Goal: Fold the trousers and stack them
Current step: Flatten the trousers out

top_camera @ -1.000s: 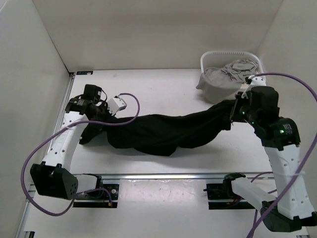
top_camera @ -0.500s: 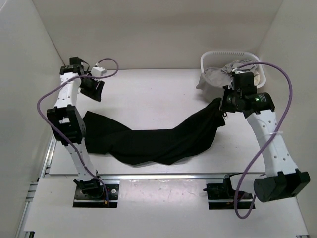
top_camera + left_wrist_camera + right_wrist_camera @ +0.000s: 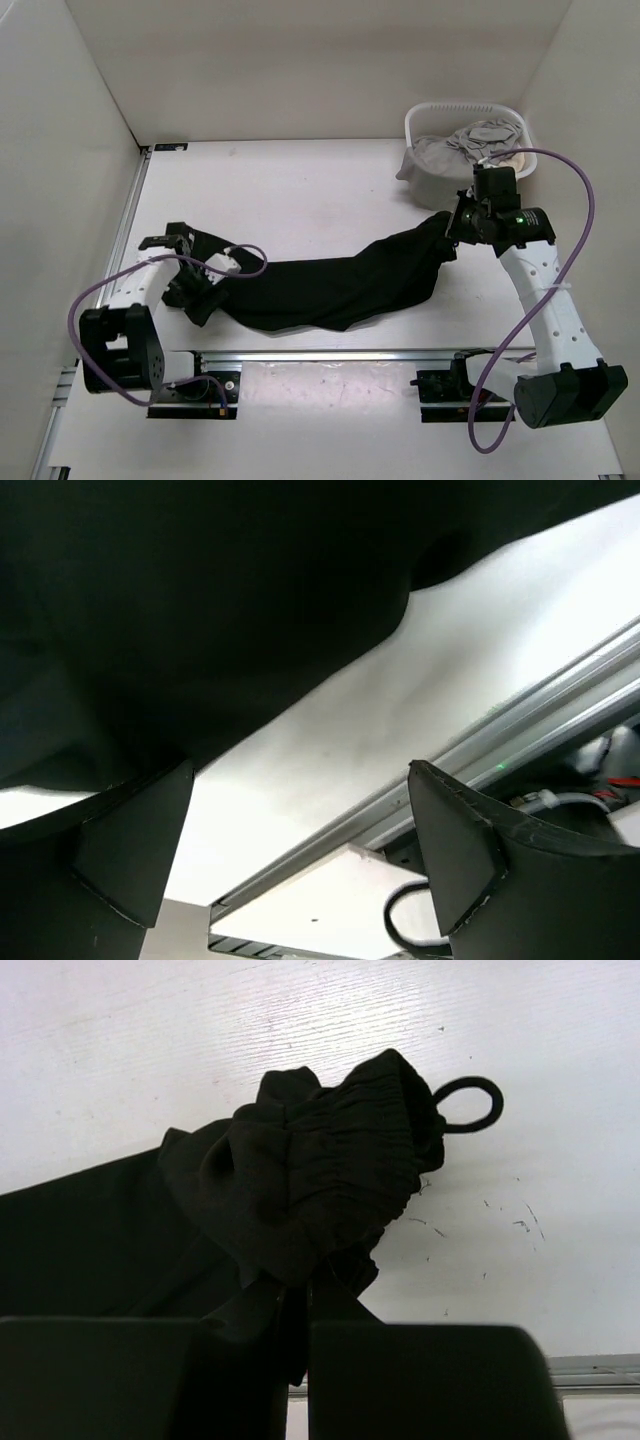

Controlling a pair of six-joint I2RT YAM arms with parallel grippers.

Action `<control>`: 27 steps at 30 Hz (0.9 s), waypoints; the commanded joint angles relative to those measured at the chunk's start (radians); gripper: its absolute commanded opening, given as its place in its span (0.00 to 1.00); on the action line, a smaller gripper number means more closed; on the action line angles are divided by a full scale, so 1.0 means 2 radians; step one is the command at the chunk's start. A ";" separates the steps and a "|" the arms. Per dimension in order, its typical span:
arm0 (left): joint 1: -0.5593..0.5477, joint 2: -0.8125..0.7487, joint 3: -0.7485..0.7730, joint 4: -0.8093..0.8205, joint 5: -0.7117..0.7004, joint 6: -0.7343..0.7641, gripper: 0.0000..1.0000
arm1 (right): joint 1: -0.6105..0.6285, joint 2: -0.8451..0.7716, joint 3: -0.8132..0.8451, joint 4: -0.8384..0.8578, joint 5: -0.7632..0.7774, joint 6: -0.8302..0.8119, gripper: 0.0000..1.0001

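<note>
Trousers stretched across table, right tool pinching one end, left tool spread wide, empty

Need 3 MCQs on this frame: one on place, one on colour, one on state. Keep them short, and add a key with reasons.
1. Where does the white basket stand?
A. At the far right corner of the table
B. At the near left edge
C. Between the two arm bases

2. What colour are the trousers?
A. Grey
B. Black
C. Beige

3. What state is the right tool in?
A. Open above bare table
B. Shut on the trousers
C. Reaching into the basket

Key:
1 A: the top view shows the basket against the back wall on the right.
2 B: the garment lying between the arms is matte black in every view.
3 B: the right wrist view shows the gathered elastic end pinched between closed fingers.
</note>
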 commanded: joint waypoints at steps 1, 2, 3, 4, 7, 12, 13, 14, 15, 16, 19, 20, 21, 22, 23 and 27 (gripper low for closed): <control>-0.002 0.015 -0.018 0.095 -0.041 0.012 1.00 | -0.006 -0.006 -0.001 0.027 -0.010 0.005 0.00; -0.002 0.025 -0.018 0.111 -0.041 -0.003 1.00 | -0.006 -0.006 0.003 0.027 -0.010 0.005 0.00; -0.002 0.042 -0.010 0.115 -0.041 -0.008 1.00 | -0.006 -0.006 0.003 0.022 -0.010 0.005 0.00; -0.002 0.049 -0.010 0.120 -0.033 -0.014 1.00 | -0.006 -0.006 0.008 0.022 -0.006 0.005 0.00; -0.002 0.065 -0.004 0.127 -0.033 -0.038 0.84 | -0.006 -0.019 0.008 0.011 0.003 0.005 0.00; 0.016 0.070 0.005 0.138 -0.010 -0.085 0.14 | -0.006 -0.047 0.008 0.011 0.009 0.005 0.00; 0.026 0.070 0.011 0.138 -0.004 -0.104 0.14 | -0.006 -0.054 0.008 0.011 0.003 0.005 0.00; 0.031 0.056 0.016 0.138 -0.004 -0.110 0.14 | -0.006 -0.061 0.008 0.011 0.003 0.005 0.00; 0.036 0.045 0.016 0.124 -0.004 -0.110 0.14 | -0.006 -0.066 0.008 0.004 -0.005 0.005 0.00; 0.040 0.030 0.023 0.118 -0.016 -0.110 0.14 | -0.006 -0.070 0.008 -0.002 -0.005 0.005 0.00; 0.069 -0.051 0.049 0.082 -0.033 -0.070 0.14 | -0.006 -0.102 0.017 -0.032 -0.010 0.000 0.00; 0.084 -0.071 0.071 0.072 -0.039 -0.059 0.14 | -0.006 -0.125 0.017 -0.037 -0.018 -0.006 0.00; 0.090 -0.106 0.085 0.062 -0.046 -0.049 0.14 | -0.006 -0.138 0.017 -0.042 -0.027 -0.011 0.00; 0.095 -0.118 0.099 0.050 -0.046 -0.039 0.14 | -0.006 -0.150 0.028 -0.042 -0.058 -0.011 0.00; 0.096 -0.125 0.113 0.017 -0.052 -0.025 0.14 | -0.006 -0.172 0.033 -0.042 -0.072 -0.017 0.00; 0.096 -0.121 0.121 -0.044 0.026 0.003 0.57 | -0.006 -0.193 0.043 -0.042 -0.076 -0.012 0.00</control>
